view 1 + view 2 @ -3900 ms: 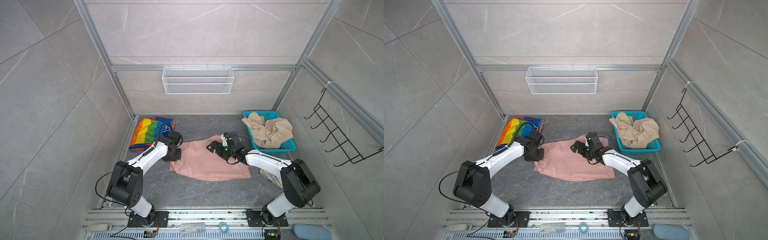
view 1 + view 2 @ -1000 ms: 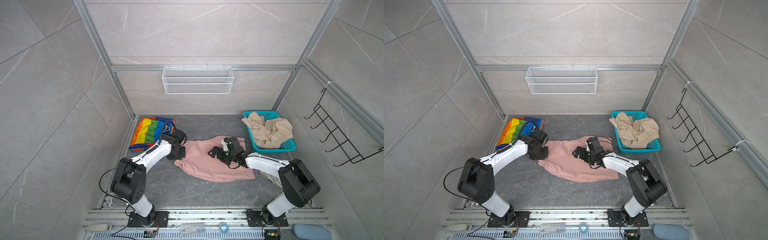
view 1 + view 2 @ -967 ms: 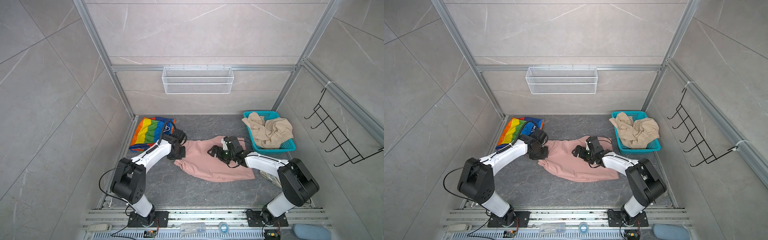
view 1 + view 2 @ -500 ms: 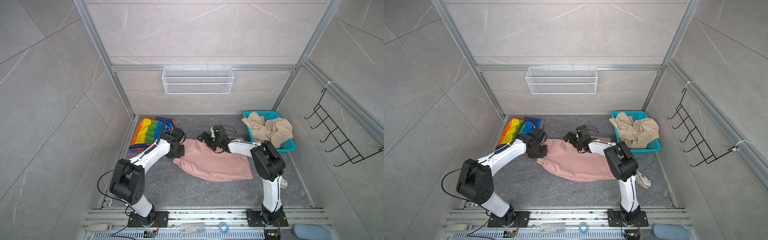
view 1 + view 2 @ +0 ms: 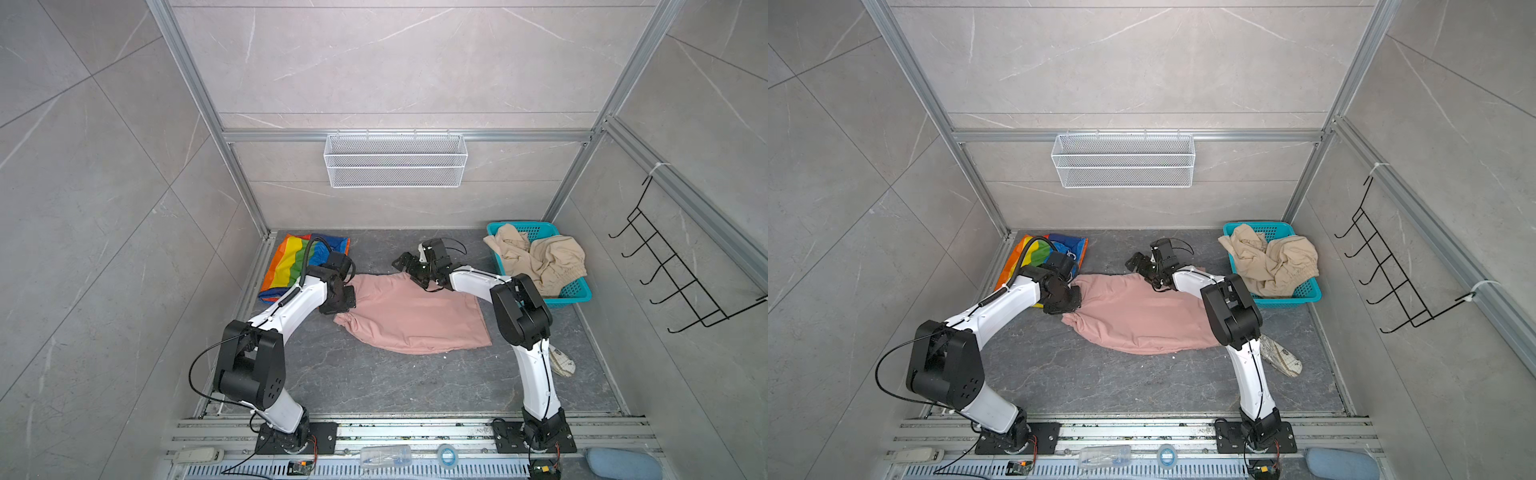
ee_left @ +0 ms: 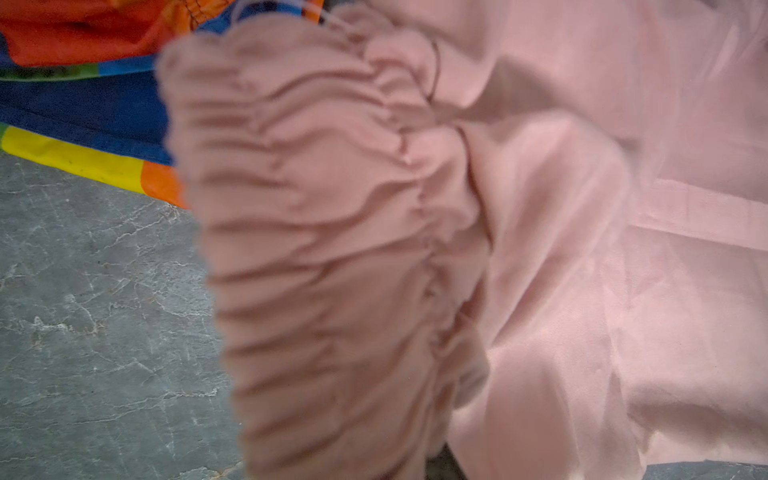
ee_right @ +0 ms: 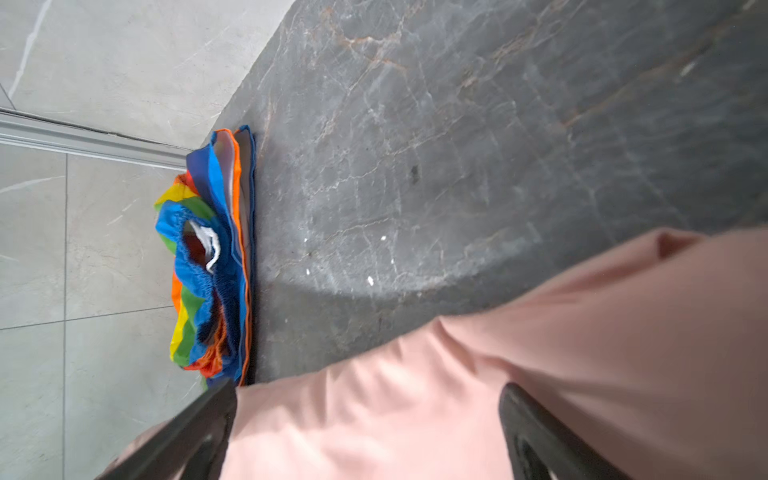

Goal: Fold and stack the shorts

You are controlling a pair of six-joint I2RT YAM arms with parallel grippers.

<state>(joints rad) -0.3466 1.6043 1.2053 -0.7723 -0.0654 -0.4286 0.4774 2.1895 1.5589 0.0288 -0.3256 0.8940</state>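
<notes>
Cloth of three kinds lies here. The dusty pink shorts (image 5: 415, 316), matte and smooth with a puckered elastic waistband, are spread mid-counter (image 5: 374, 382). The glossy rainbow shorts (image 5: 291, 262) sit folded at the back left, and the crumpled beige shorts (image 5: 540, 257) are heaped in the perforated teal basket (image 5: 579, 293). We see the left fingers (image 5: 347, 301) pinched on the pink waistband. The right fingers (image 5: 411, 272), splayed wide and holding nothing, have moved from the shorts' middle to their far edge.
</notes>
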